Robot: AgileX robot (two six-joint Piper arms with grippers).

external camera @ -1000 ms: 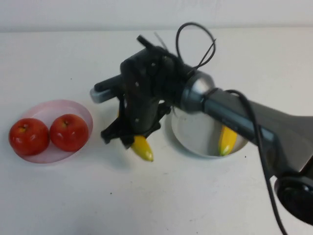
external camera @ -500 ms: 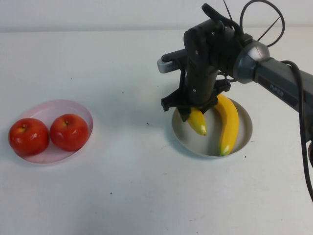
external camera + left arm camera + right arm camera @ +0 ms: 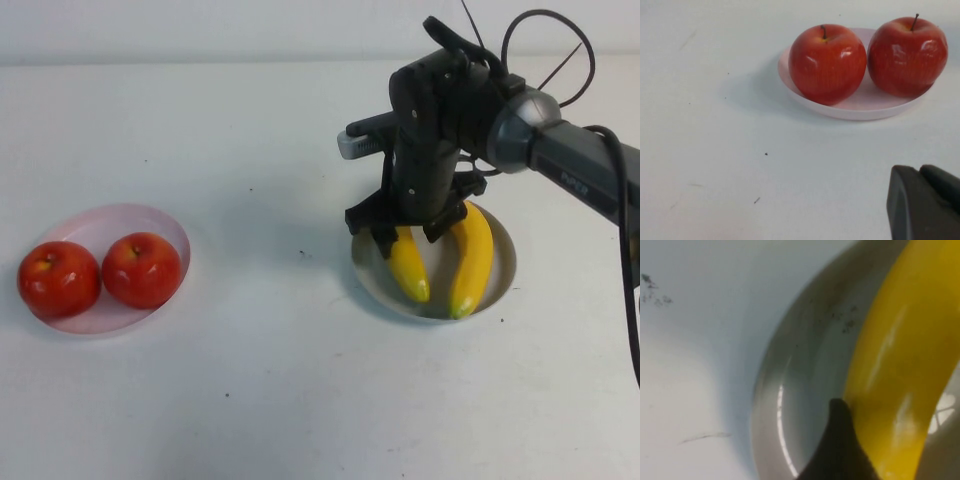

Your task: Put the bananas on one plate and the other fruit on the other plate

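Nearly complete: both apples sit side by side on the pink plate, and both bananas lie in the grey plate. Right gripper hangs low over the grey plate, fingers spread either side of the nearer banana's far end, apparently released. Left gripper parked near the pink plate; fingers shut, empty. Remaining, by judgement: withdraw the right arm.

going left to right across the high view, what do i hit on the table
left apple → right apple, both on the pink plate → right pincer above the grey plate → left banana → right banana. The left pincer shows only in its wrist view.
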